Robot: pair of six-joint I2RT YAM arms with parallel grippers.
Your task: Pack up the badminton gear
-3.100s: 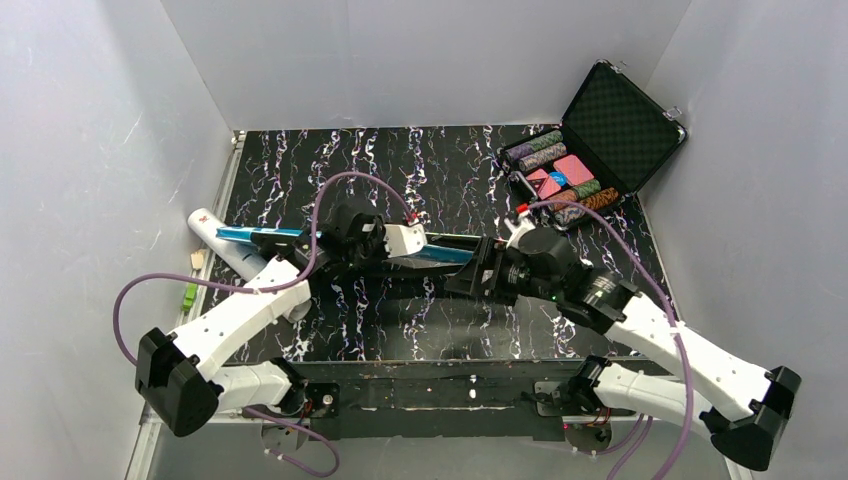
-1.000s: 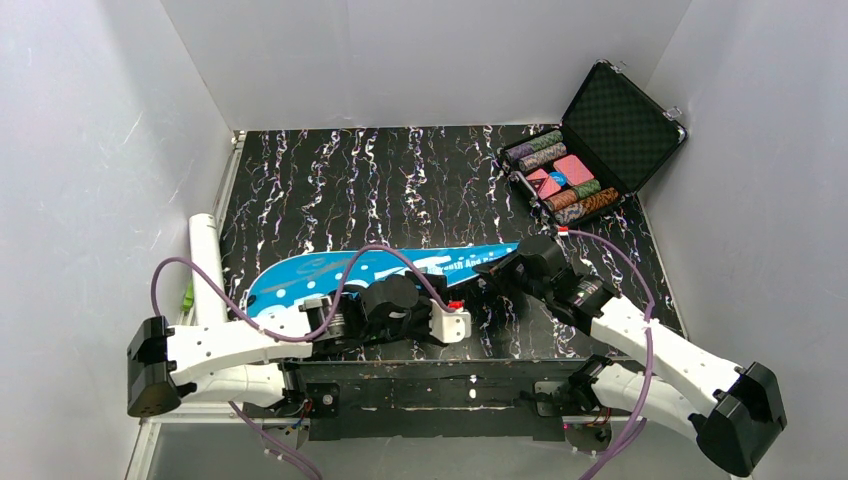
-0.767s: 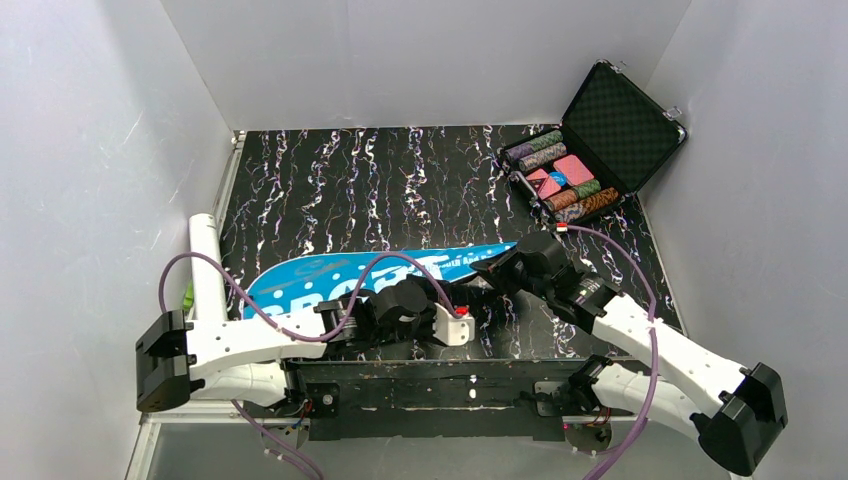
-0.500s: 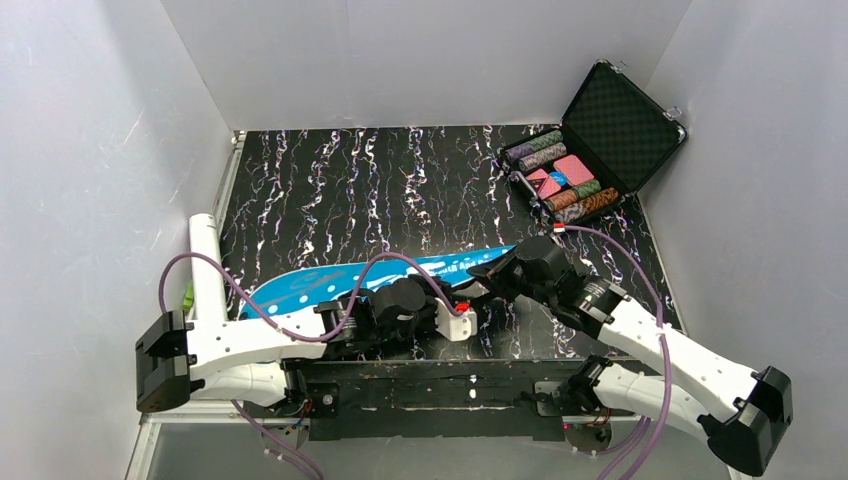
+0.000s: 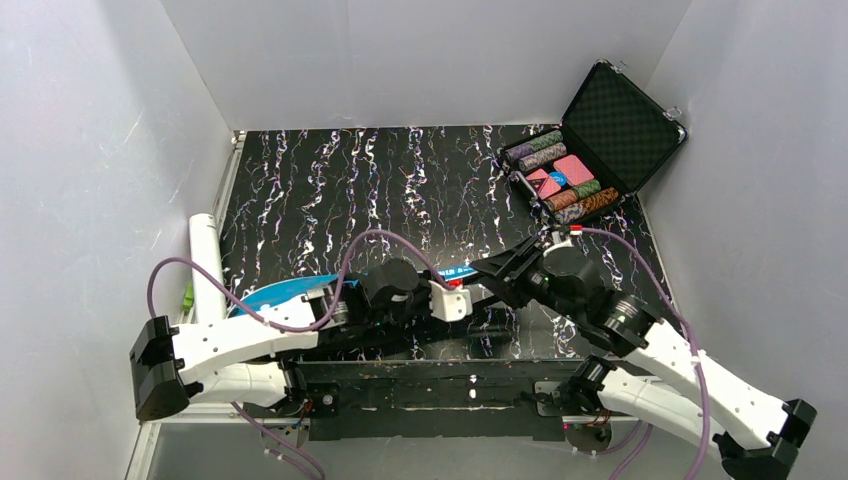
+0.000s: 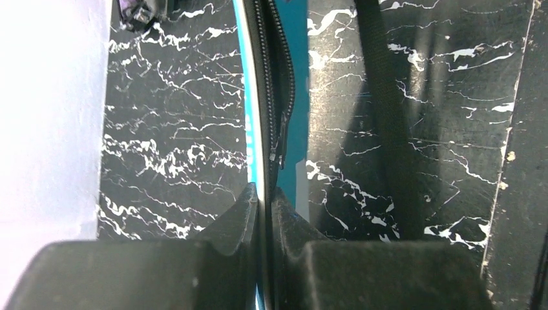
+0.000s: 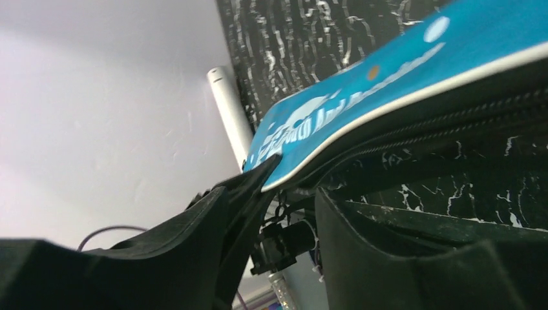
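Your left tool is pinched tight on the zipper edge of the blue bag, low at the near side of the surface. Your right tool is spread apart, the bag's rim at 1 finger. The bag is tipped on edge between your 2 arms. White tube at the left wall, open black case back right.

I count one blue bag, one white tube and one black case (chips too small to tally).
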